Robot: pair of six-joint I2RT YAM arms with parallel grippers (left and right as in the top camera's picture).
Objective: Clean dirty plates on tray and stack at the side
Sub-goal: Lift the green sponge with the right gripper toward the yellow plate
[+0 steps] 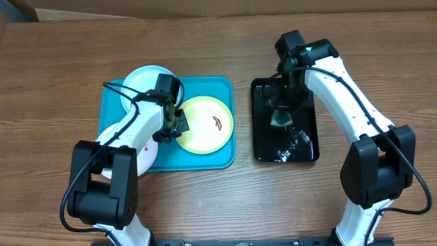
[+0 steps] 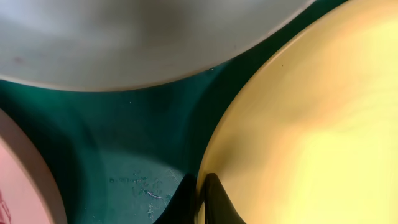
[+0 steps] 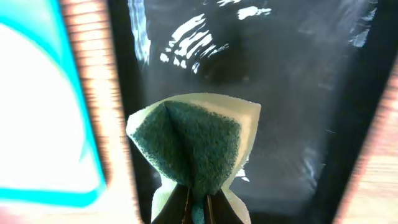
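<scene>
Left gripper [image 1: 179, 124] is closed on the left rim of the round yellow plastic plate [image 1: 208, 126], on the teal rectangular tray [image 1: 224, 85]. Right gripper [image 1: 281, 117], pinching a folded green sponge [image 3: 193, 146], stands to the plate's right over the glossy black tray [image 1: 308, 149].

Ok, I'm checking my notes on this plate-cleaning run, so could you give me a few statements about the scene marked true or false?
1. The left gripper is shut on the yellow plate's rim. True.
2. The yellow plate sits on the bare table. False: it lies in the teal tray.
3. The right gripper holds a folded green sponge over the black tray. True.
4. The yellow plate is spotless. False: a reddish-brown smear marks it.
</scene>
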